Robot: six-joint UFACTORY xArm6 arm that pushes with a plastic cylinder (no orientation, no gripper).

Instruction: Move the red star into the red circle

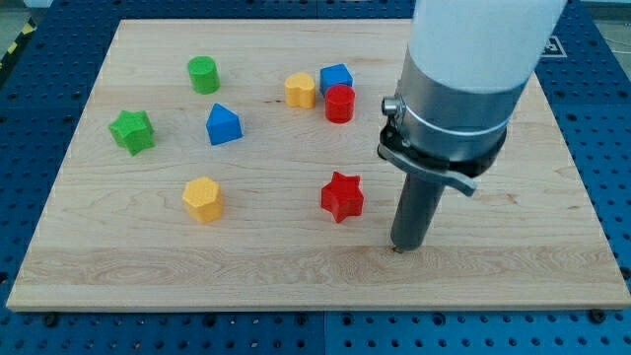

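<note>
The red star (342, 196) lies on the wooden board a little right of its middle. The red circle block (339, 103) stands above it toward the view's top, touching a blue block (336, 77) and close to a yellow block (301, 90). My tip (398, 248) rests on the board to the right of the red star and slightly lower, a short gap apart from it.
A green round block (203, 75) and a green star (132, 130) lie at the upper left. A blue triangular block (223, 124) sits left of centre. A yellow hexagon-like block (203, 199) lies at the lower left. The board's edge (315, 304) runs along the bottom.
</note>
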